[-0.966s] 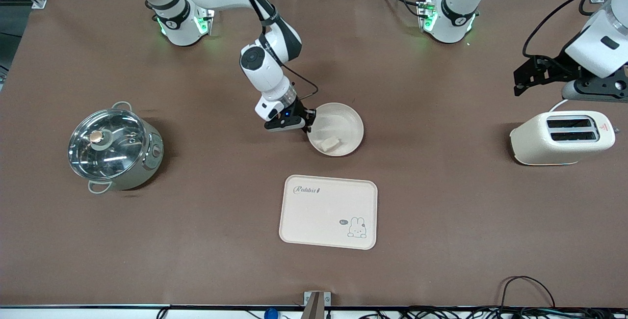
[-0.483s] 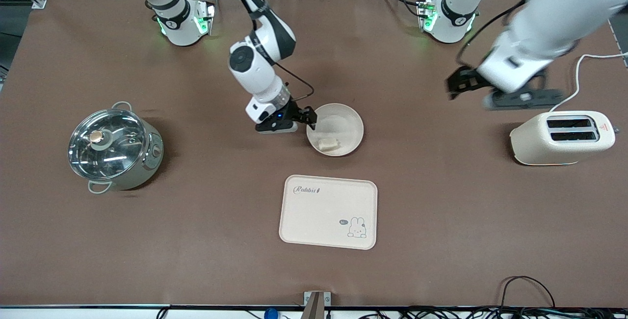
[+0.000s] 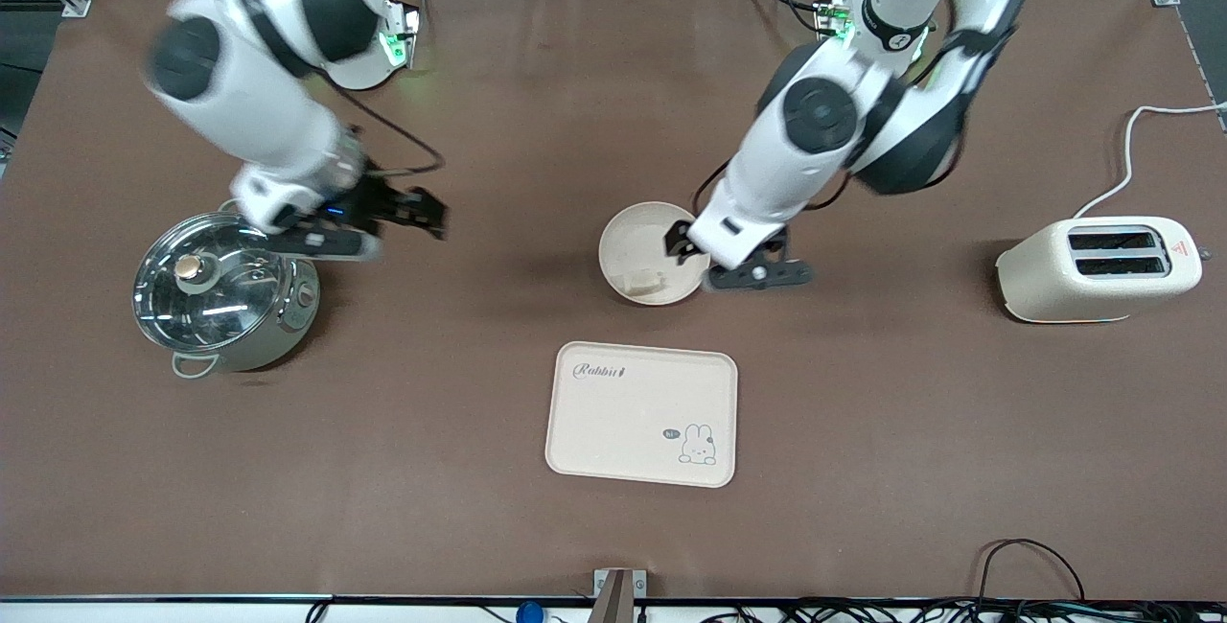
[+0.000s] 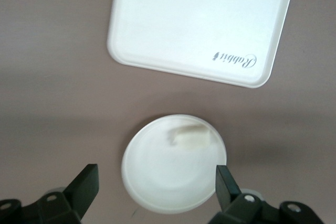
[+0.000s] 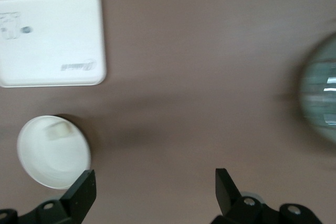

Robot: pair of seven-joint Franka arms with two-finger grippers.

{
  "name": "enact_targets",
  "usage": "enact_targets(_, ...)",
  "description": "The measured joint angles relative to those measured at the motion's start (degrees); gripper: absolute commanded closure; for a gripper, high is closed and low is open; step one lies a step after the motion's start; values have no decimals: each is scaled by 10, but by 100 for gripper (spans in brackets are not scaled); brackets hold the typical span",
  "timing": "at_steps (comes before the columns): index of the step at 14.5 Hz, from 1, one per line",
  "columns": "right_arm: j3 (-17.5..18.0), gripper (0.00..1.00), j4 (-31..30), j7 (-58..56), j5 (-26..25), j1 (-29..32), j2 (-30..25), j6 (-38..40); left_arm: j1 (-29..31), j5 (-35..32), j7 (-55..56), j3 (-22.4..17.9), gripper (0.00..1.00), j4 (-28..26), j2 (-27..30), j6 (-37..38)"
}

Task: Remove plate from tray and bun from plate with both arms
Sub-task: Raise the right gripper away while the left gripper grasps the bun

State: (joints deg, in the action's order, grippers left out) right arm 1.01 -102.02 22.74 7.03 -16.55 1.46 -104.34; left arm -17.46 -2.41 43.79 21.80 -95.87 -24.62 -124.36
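Note:
The round cream plate [image 3: 633, 238] lies mid-table with the small pale bun [image 3: 644, 281] on its part nearer the front camera. My left gripper [image 3: 679, 244] is open and empty, high over the plate's edge toward the left arm's end. In the left wrist view its open jaws [image 4: 156, 182] straddle the plate [image 4: 168, 177], and the bun [image 4: 191, 137] lies apart from them. My right gripper [image 3: 422, 213] is open and empty over bare table beside the pot. In the right wrist view [image 5: 155, 182] the plate [image 5: 50, 161] and bun [image 5: 58, 129] lie well off from it.
A steel pot with a glass lid [image 3: 225, 288] stands toward the right arm's end. A cream rabbit tray [image 3: 642, 412] lies nearer the front camera than the plate. A cream toaster [image 3: 1098, 268] with a white cord stands toward the left arm's end.
My right gripper has left the plate's rim and swung away toward the pot. My left arm has swung in from above the toaster to the plate. Plate and bun stay put.

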Motion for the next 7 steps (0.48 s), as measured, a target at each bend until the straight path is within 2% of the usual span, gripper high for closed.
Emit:
enact_targets(2,-1,0,68,-58,-19,66,-3,74,-18,-41,51,0,0,5,-55,-45)
enact_targets(5,-2,0,94,-154,-32,168,-8,128,-41,-116,122,0,0,11,-126,-95)
enact_targets(7,-3,0,100,-200,-45,211,-26,156,-48,-135,149,0,0,14,-153,-124)
